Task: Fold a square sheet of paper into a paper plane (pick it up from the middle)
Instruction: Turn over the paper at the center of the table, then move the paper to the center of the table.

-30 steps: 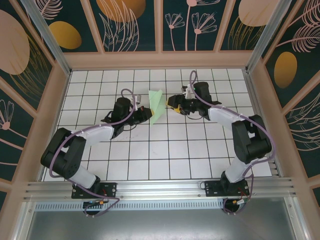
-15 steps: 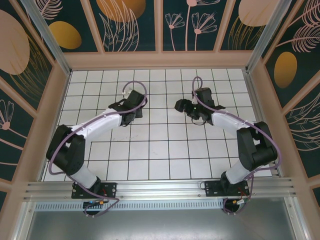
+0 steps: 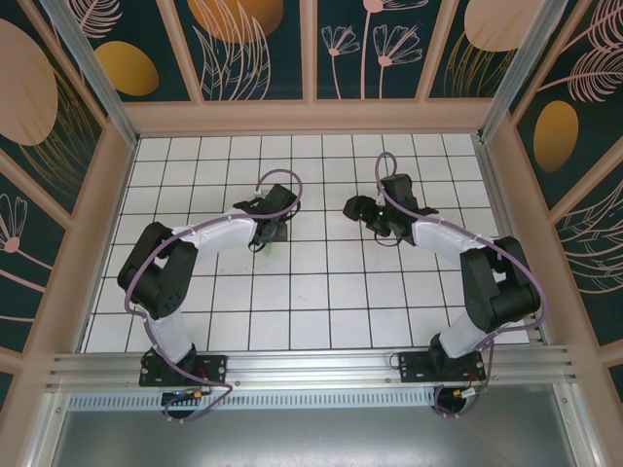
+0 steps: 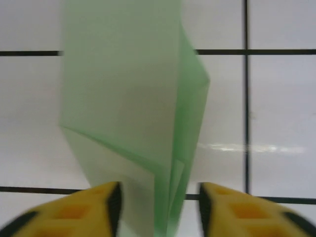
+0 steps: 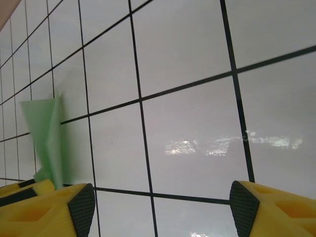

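The pale green sheet of paper, folded into a narrow layered paper plane (image 4: 128, 98), lies on the white grid table and reaches away from my left gripper (image 4: 158, 212). Its near end sits between the yellow fingers (image 4: 84, 212), which stand apart with a gap on the right side, so the left gripper is open. From above, the left gripper (image 3: 274, 226) points down at the table's middle back. The right wrist view has the green paper (image 5: 44, 138) at its left edge. My right gripper (image 5: 160, 207) is open over bare tiles, off to the right of the left one (image 3: 352, 207).
The white table (image 3: 311, 292) with black grid lines is walled by a wooden frame with dark floral panels (image 3: 311, 117). Both arms reach in from the near edge and their wrists are about four tiles apart.
A second ago the paper stood in plain sight between both grippers with the left one shut. The left wrist has since swung right over it and its jaws have parted. The right gripper backed off slightly.
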